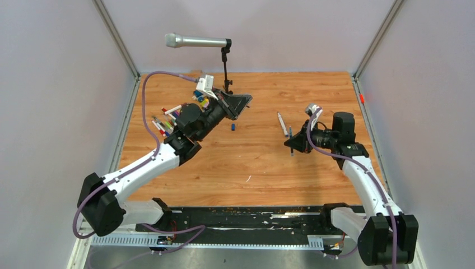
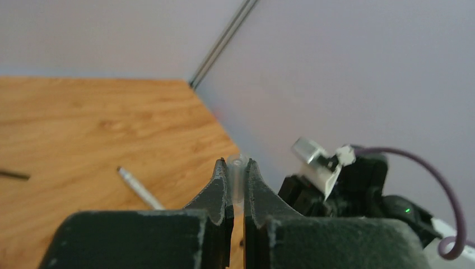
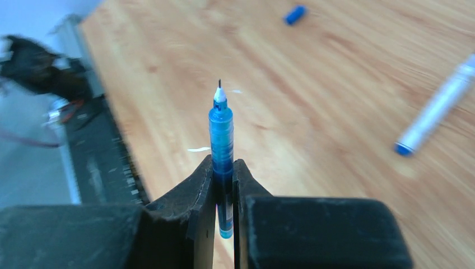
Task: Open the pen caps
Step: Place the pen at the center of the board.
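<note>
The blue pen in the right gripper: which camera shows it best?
The right wrist view: the blue pen fills the middle, tip bare, pinched by the right gripper. In the top view it is only a tiny sliver. The left wrist view does not show it.

The left arm (image 1: 145,162) and right arm (image 1: 364,185) are built of white tubular links joined by chunky black joint housings, and a purple cable (image 1: 143,92) loops along each. The left gripper (image 2: 236,168) and right gripper (image 3: 224,168) have matte black wedge-shaped fingers (image 3: 193,193) tapering to narrow tips.
</note>
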